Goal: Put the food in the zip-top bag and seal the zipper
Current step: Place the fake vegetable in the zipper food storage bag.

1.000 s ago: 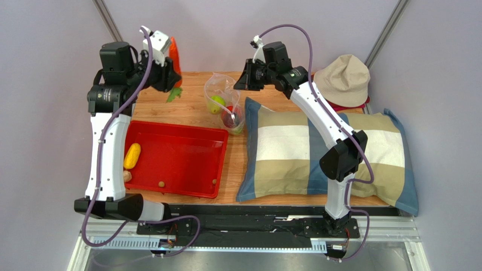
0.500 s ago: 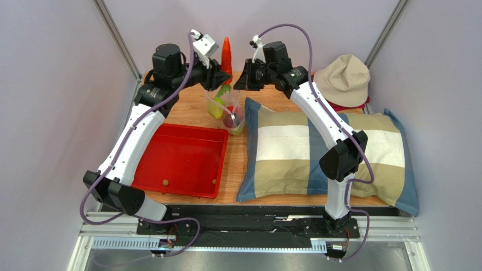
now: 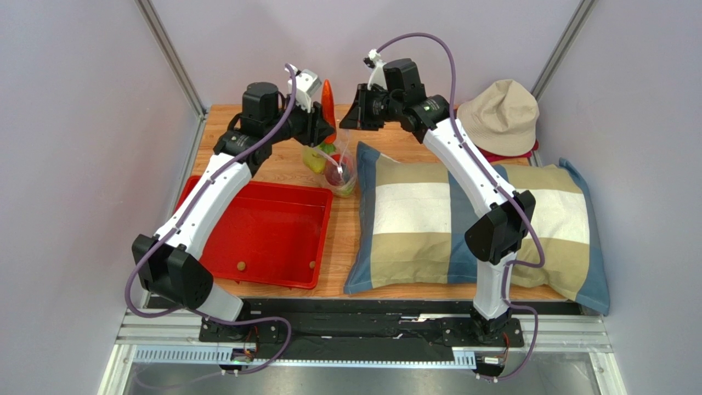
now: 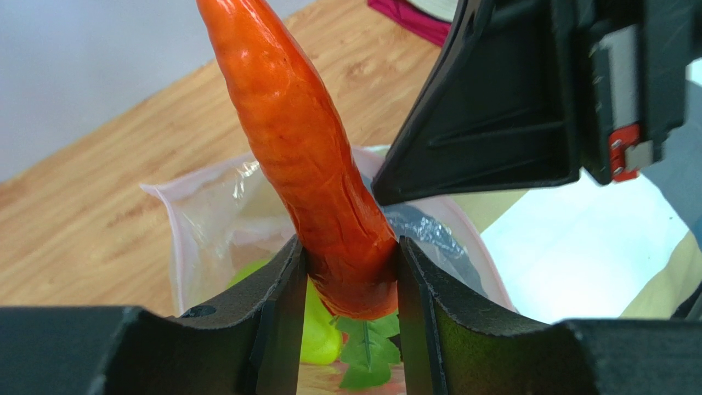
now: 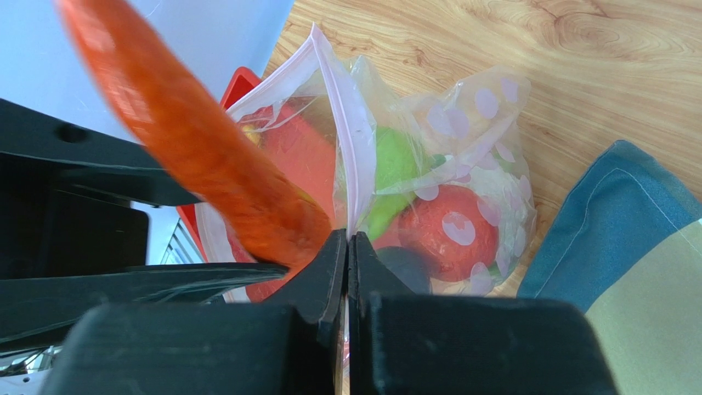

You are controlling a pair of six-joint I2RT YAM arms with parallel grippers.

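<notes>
My left gripper (image 4: 350, 284) is shut on the thick end of an orange carrot (image 4: 305, 148), its green leaves hanging over the open mouth of the zip-top bag (image 4: 206, 222). From above the carrot (image 3: 327, 100) stands above the bag (image 3: 334, 169). My right gripper (image 5: 348, 263) is shut on the bag's mouth edge with the zipper strip (image 5: 346, 132) and holds it up. Inside the clear dotted bag lie a green apple (image 5: 394, 164), a red-orange fruit (image 5: 449, 230) and a dark round fruit (image 5: 412, 267).
A red tray (image 3: 264, 230) with two small brown bits lies front left. A striped pillow (image 3: 470, 222) fills the right side, with a beige hat (image 3: 498, 115) behind it. The bag stands on the wooden table (image 3: 280, 164) between tray and pillow.
My left arm swung right from above the tray's far side, carrying the carrot over the bag's mouth. The right gripper kept holding the bag edge.
</notes>
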